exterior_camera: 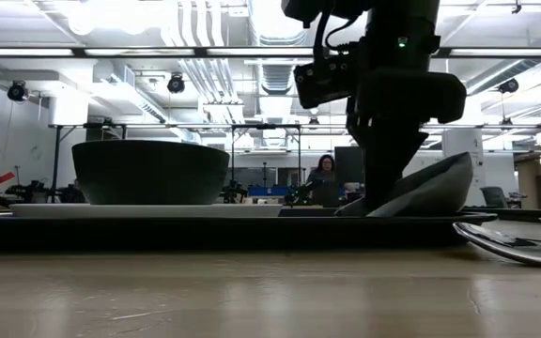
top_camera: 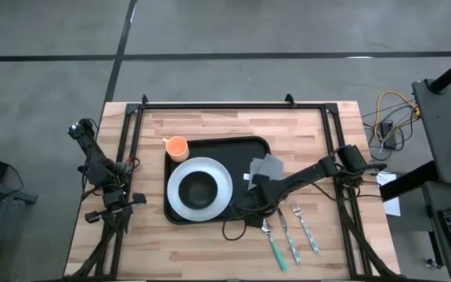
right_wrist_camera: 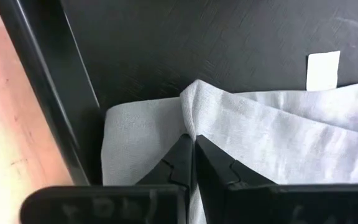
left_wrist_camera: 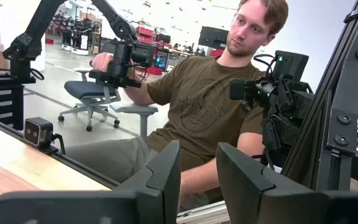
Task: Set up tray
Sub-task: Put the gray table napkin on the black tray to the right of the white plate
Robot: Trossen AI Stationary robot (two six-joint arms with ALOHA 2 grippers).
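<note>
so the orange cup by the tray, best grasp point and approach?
Judging by the high view, take the orange cup at its rim, from straight above. It stands upright with its mouth open upward, close against the tray's far left corner, so a side approach looks cramped. The left gripper, open and parked at the table's left edge, is nearer; the right gripper is shut on the napkin.

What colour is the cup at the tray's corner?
Orange; the cup beside the tray shows best in the high view.

On the tray (top_camera: 219,144), the strip behind the plate (top_camera: 200,188) lies partly bare. The plate and bowl (top_camera: 199,189) fill the tray's left half, a cup (top_camera: 177,146) blocks its far-left corner, and the napkin (top_camera: 266,168) with the right arm (top_camera: 304,178) covers its right edge.
</note>
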